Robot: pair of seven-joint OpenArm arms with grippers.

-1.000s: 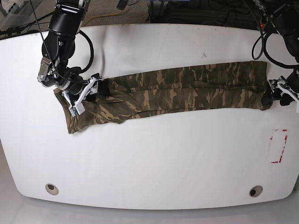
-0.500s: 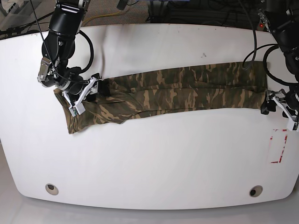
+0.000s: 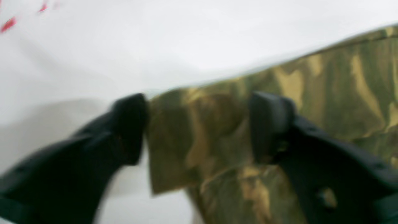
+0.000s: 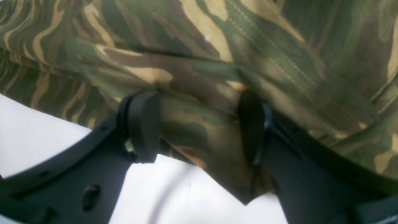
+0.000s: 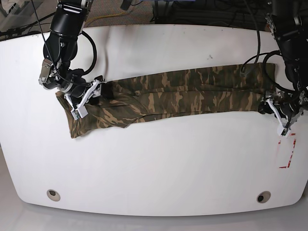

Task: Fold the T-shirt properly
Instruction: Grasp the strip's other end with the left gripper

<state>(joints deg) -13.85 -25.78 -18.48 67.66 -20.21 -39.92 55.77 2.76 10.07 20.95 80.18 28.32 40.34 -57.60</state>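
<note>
The soft camouflage-print T-shirt (image 5: 183,91) of olive, brown and tan cloth lies folded into a long narrow band across the middle of the white, rounded surface (image 5: 159,163), running from one arm to the other; at the end on the base view's left the band widens and droops toward the near edge.

The right claw (image 4: 199,124) sits at that wider end; in its wrist view the two black fingers (image 4: 144,124) stand apart with a wrinkled fold of the shirt between them, the cloth lying against both pads; whether they press it I cannot tell.

The left claw (image 3: 199,127) is at the opposite end, by the shirt's near corner; its wrist view is blurred, yet the fingers (image 3: 130,124) plainly stand apart, one at the very edge of the cloth over bare surface, the other over the fabric, so the corner lies between them without being pinched.

A red-outlined rectangle (image 5: 287,150) is marked on the surface just beside the left claw, toward the near edge.
</note>
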